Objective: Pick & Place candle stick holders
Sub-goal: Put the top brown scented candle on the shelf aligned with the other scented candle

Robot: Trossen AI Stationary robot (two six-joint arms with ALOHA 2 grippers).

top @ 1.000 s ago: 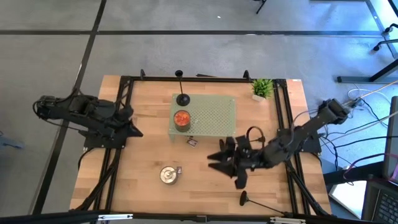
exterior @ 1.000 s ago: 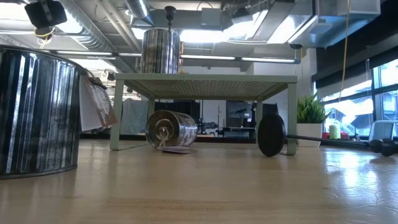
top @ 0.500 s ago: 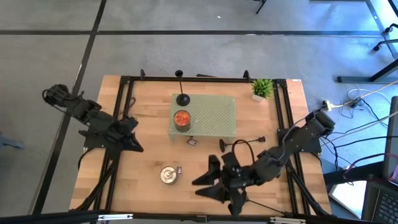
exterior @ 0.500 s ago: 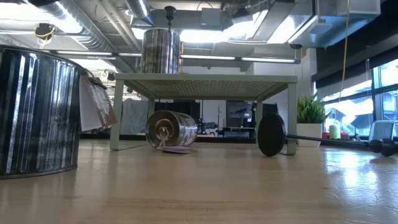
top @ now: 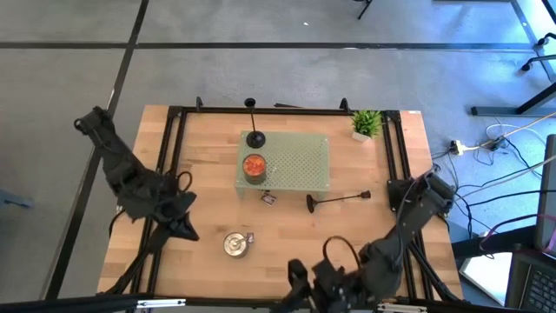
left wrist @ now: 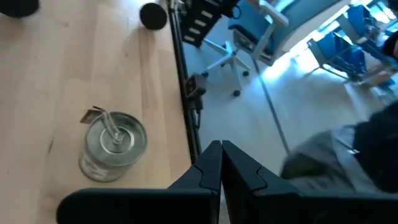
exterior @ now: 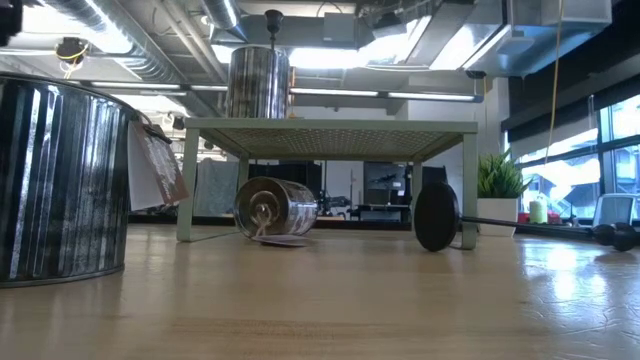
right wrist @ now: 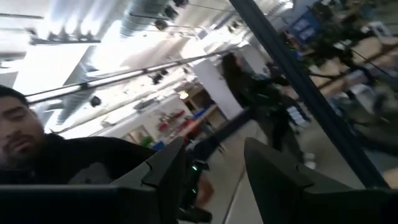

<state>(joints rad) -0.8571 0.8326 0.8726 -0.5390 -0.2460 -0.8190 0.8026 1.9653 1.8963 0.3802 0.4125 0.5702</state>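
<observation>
Overhead, the wooden worktop [top: 200, 183] fills the middle of the frame, with a pale green perforated stand [top: 295, 163] at its upper centre. One candle stick holder [top: 254, 130] stands upright on the upper left corner of that stand, its round base just above an orange-topped tin can [top: 253, 166] that also sits on the stand. A second candle stick holder [top: 334, 200] lies on its side on the bare wood just below the stand's lower right corner, base to the left and stem pointing right. In the low view this lying holder shows as a dark disc with its stem running to the right edge of the frame. A silver tin can [top: 234, 244] stands lower left of centre, and a small potted plant [top: 366, 123] sits at the upper right corner of the worktop.

The left gripper [top: 184, 228] is at the left edge of the worktop, left of the silver can, with its fingers pressed together and nothing between them; its wrist view shows the closed tips over the worktop's edge and the silver can nearby. The right gripper [top: 300, 283] is at the bottom edge of the frame, well apart from the lying holder; its fingers [right wrist: 168, 165] stand partly apart with nothing between them, pointing out into the room, where a person [right wrist: 37, 155] shows at the left.
</observation>
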